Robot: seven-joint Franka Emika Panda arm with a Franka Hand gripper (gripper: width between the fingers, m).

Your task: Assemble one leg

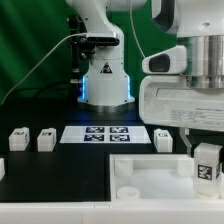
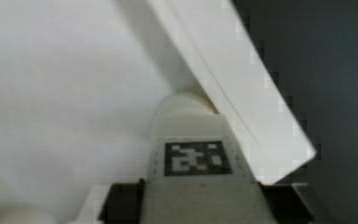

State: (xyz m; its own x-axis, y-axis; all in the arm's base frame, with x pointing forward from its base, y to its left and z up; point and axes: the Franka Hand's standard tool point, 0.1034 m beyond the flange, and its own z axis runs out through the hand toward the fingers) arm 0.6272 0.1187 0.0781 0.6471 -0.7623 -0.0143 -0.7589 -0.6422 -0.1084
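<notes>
My gripper [image 1: 206,160] is shut on a leg [image 1: 207,164], a small white post with a black-and-white marker tag, and holds it upright over the right end of the large white tray-like board [image 1: 140,174]. In the wrist view the leg [image 2: 195,150] sits between my two black fingertips [image 2: 126,204], its far end close to the board's raised rim [image 2: 247,90]; I cannot tell whether they touch. Three more legs stand on the table: two at the exterior view's left [image 1: 18,139] [image 1: 45,140] and one right of centre [image 1: 163,138].
The marker board [image 1: 105,133] lies flat behind the tray-like board. The robot base [image 1: 105,80] stands at the back centre with a cable running to the exterior view's left. Another white part [image 1: 2,169] shows at the left edge.
</notes>
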